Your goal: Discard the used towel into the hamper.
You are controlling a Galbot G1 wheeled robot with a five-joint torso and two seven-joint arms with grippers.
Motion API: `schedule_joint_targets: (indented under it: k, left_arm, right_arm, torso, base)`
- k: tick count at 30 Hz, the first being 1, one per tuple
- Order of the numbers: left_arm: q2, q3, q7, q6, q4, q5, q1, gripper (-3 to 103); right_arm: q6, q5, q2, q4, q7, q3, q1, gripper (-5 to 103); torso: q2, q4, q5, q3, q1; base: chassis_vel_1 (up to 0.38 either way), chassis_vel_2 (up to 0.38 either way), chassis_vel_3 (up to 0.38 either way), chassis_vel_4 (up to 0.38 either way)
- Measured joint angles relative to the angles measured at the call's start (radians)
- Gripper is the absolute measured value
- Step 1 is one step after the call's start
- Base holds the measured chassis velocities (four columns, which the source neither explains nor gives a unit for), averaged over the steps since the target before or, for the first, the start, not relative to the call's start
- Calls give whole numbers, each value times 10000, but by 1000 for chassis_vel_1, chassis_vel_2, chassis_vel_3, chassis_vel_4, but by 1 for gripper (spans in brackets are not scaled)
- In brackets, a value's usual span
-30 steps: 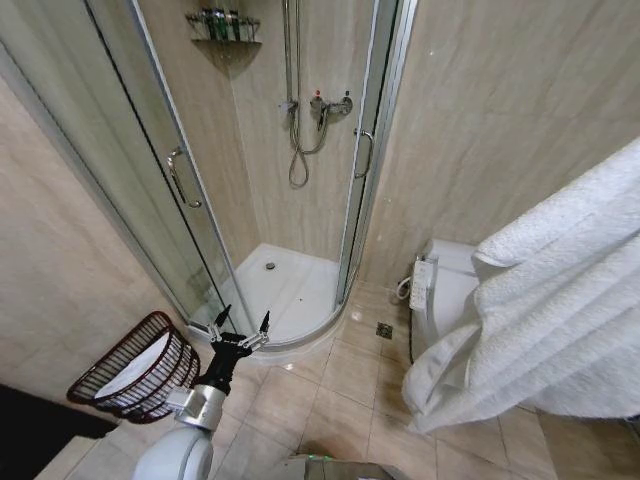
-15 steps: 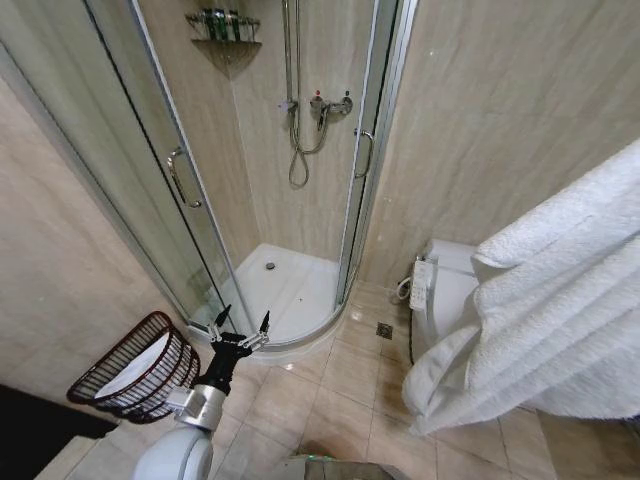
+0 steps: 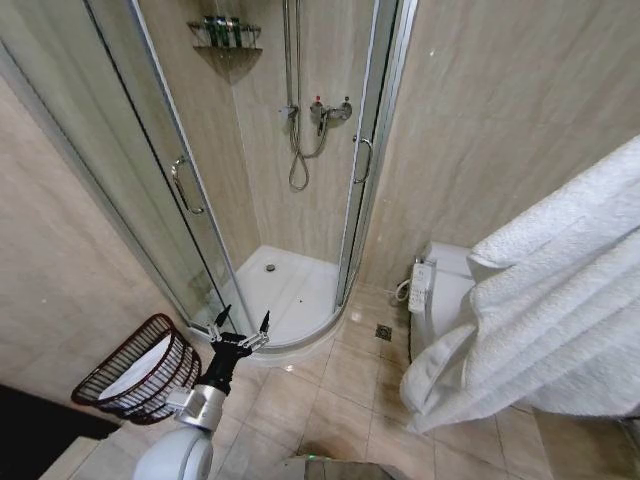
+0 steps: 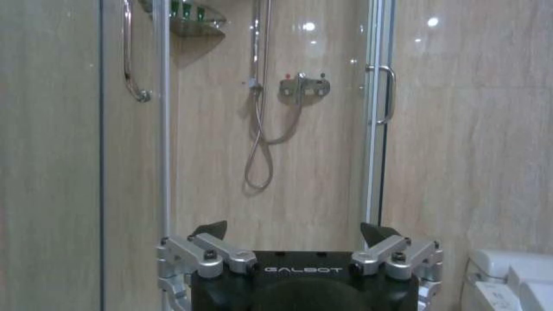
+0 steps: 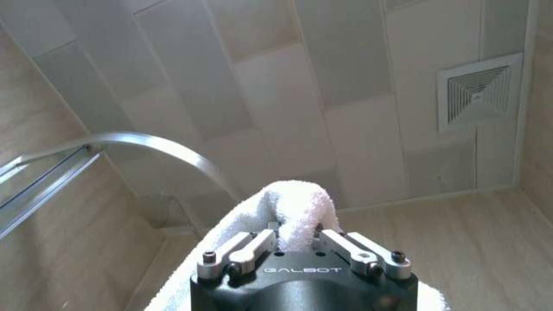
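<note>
Right gripper: your right gripper (image 5: pixel 293 241) is pointing up toward the ceiling, and its fingers are closing tightly on a fold of the white towel (image 5: pixel 289 210).
Towel: in your head view the towel (image 3: pixel 545 300) is hanging in thick folds down the right side, draping in front of the toilet (image 3: pixel 445 290).
Left gripper: your left gripper (image 3: pixel 240 326) is hovering well above the floor tiles, facing the shower cabin (image 3: pixel 290 150); its fingers are standing wide apart and gripping nothing.
Left wrist view: you are looking past the spread gripper (image 4: pixel 294 233) at the shower hose and mixer tap through the open gap between the glass doors.
Hamper: the hamper (image 3: pixel 140 368) is sitting at the lower left by the wall, just beside your left arm, tilting toward you, with something white lying inside it.
Hamper and towel: they are sitting well apart, at opposite sides of your head view.
</note>
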Motion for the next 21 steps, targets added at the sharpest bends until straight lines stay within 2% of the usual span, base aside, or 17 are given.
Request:
schedule_joint_targets:
  k: [10, 12, 21]
  left_arm:
    - [0, 0, 0, 0, 0, 0, 0, 100]
    - [0, 0, 0, 0, 0, 0, 0, 100]
    - [0, 0, 0, 0, 0, 0, 0, 100]
  right_arm:
    - [28, 10, -50, 0, -2, 12, 3, 10]
    - [29, 14, -67, 1, -3, 12, 9, 10]
    - [63, 18, -35, 0, -32, -3, 32, 10]
  torso:
    - [466, -1, 0, 258, 207]
    - [555, 6, -1, 306, 246]
    - [583, 0, 0, 319, 262]
  base:
    - [6, 9, 12, 8]
    - [17, 27, 29, 22]
    - [0, 0, 0, 0]
